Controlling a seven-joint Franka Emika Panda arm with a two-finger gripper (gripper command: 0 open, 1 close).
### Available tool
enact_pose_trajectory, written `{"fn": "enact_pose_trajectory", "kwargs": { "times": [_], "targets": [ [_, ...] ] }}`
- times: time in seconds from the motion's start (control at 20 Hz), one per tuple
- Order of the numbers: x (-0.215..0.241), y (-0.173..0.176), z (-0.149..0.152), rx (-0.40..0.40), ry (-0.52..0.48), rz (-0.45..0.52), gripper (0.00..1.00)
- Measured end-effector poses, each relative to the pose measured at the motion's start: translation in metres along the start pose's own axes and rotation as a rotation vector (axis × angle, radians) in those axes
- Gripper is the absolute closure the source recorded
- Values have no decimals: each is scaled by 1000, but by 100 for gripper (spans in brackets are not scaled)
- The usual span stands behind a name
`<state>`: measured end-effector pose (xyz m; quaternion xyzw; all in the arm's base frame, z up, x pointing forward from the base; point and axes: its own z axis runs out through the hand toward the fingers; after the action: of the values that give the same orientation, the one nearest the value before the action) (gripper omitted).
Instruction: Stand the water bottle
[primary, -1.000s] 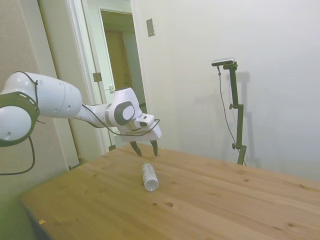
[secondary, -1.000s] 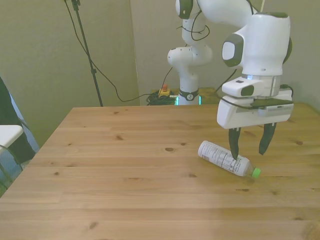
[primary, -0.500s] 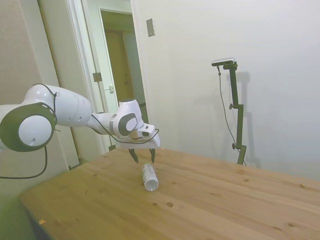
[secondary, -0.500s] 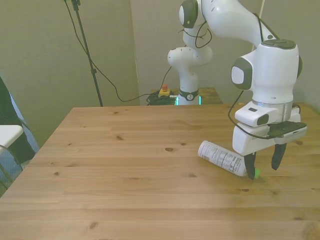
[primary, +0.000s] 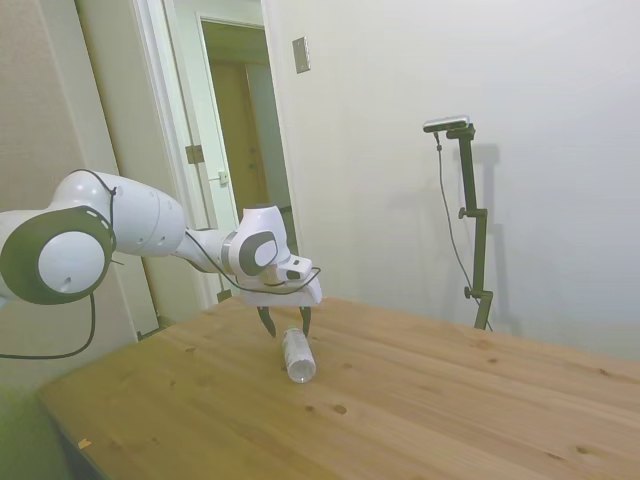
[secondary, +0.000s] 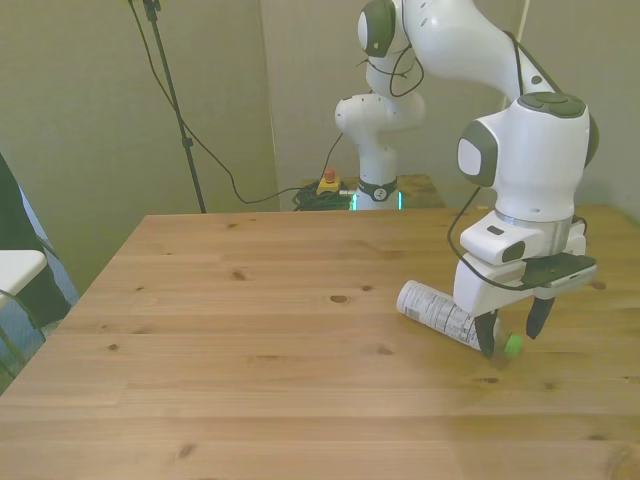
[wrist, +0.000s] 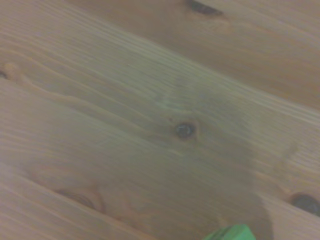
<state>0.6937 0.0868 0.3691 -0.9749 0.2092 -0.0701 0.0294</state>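
Your water bottle (secondary: 440, 313) lies on its side on the wooden table (secondary: 250, 380), toward the front view's right, its green cap (secondary: 512, 345) pointing to the near right edge; the cap also shows at the edge of the wrist view (wrist: 231, 233). The gripper (secondary: 511, 335) hangs low over the cap end, its fingers (secondary: 487, 335) spread to either side of the neck, not pinching it.
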Motion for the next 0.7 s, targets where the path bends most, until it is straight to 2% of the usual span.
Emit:
{"fn": "enact_pose_trajectory", "kwargs": {
  "times": [0.7],
  "targets": [
    [2, 12, 1, -39, -36, 15, 100]
  ]
}}
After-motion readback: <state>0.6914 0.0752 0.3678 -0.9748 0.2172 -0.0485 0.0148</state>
